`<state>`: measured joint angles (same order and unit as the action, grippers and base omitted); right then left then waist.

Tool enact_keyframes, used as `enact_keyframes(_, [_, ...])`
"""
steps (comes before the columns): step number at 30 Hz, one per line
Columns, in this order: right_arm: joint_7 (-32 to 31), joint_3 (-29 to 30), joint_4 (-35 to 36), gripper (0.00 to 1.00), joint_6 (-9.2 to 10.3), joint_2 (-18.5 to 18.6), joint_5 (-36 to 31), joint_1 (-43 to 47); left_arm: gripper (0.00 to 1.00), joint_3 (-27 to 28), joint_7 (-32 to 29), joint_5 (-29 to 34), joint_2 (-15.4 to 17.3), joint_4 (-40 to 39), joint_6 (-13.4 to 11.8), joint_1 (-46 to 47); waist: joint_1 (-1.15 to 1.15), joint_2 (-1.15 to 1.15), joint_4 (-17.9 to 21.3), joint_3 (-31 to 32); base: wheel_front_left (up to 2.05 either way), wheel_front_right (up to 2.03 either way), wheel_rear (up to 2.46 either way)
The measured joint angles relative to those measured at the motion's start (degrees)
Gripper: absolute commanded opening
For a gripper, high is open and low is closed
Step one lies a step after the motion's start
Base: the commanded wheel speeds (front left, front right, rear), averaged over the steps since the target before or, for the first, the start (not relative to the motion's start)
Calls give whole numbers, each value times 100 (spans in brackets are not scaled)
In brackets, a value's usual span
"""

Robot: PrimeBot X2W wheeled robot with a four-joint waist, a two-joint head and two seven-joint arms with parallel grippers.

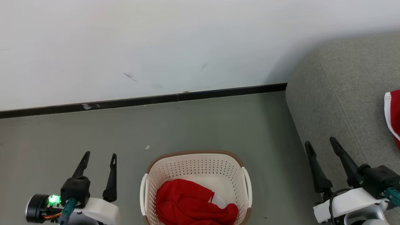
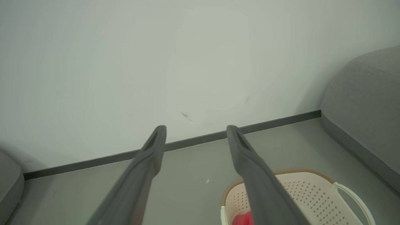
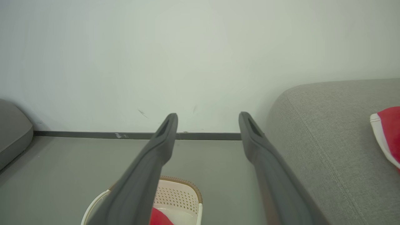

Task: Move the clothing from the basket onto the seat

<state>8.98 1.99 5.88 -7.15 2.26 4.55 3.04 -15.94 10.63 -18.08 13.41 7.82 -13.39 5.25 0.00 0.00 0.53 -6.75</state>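
Both spread and empty: left end effector [image 1: 100, 154] hangs over bare floor [image 1: 218, 125], and right end effector [image 1: 320, 141] sits just beside the rounded corner of the seat [image 1: 337, 93].

The seat is the biggest thing here. Its grey woven upholstery runs ahead and to the right of the right end effector. One red garment with white trim [image 1: 394, 115] lies on it, off to that end effector's right and cut by the frame edge.

The basket [image 1: 193, 162] stands on the floor between the two end effectors, nearer the robot than either set of fingertips. In the left wrist view it shows under the right-hand finger.

The clothing [image 1: 187, 203] is a crumpled red heap in the near half of the basket, below the rim, with the basket's far end bare. There's a small white patch at the heap's right edge; I can't tell whether it's trim or a tag.

Handling, my read:
- The fabric is soft, light and limp with no stiffness, so it will drape and trail once lifted.
- It looks a bit slick, so a single-layer pinch would likely slip.
- I'd take the highest bunched fold near the middle of the heap, clamping several layers together.
- I'd lift it well above the rim before swinging right toward the seat, so the hanging ends don't catch.
- The basket looks light, so a snag on its perforated wall could drag or tip it.
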Motion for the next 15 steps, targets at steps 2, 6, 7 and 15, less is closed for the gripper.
enact_keyframes(2, [0,4,77,100,0,0,-8,-5,100,-107,-58,71,56,18,51,121,0,0,11,-57,0,0,0])
enact_keyframes(6, [0,-4,169,100,0,-1,-51,-30,100,-424,-211,327,112,105,196,333,0,0,43,-185,0,0,0])
enact_keyframes(7, [0,-5,190,100,0,-1,-53,-59,100,-514,-258,374,113,151,242,385,0,0,52,-220,0,0,0])
enact_keyframes(15, [-9,158,386,100,0,-1,-63,-210,100,-1085,-550,719,143,506,634,893,0,0,143,-552,0,0,0])
